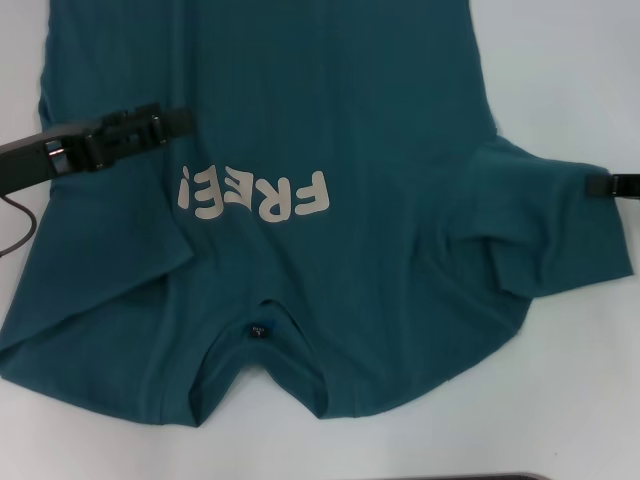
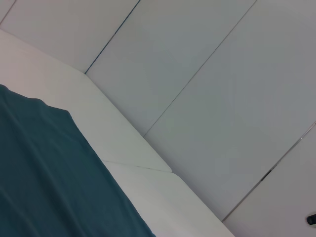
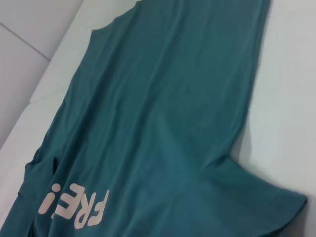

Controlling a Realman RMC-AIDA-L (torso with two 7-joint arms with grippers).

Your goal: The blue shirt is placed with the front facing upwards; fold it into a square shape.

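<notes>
The blue shirt [image 1: 350, 120] lies spread front-up on the white table [image 1: 560, 60], its collar and dark neck label [image 1: 259, 329] toward me. The off-white "FREE!" print [image 1: 255, 195] reads upside down. My left gripper [image 1: 165, 122] reaches in from the left, above the shirt's chest just beyond the print. My right gripper [image 1: 612, 185] shows only as a black tip at the right edge, at the hem of the rumpled sleeve [image 1: 560, 230]. The left wrist view shows a plain stretch of shirt [image 2: 44, 168]. In the right wrist view are the shirt body [image 3: 168, 113] and the print [image 3: 76, 205].
White table [image 3: 291, 98] surrounds the shirt on the right and near side. A dark cable [image 1: 15, 225] hangs by the left arm. The table's far edge [image 2: 128, 143] meets pale wall panels [image 2: 207, 74]. A dark strip [image 1: 480, 476] borders the near edge.
</notes>
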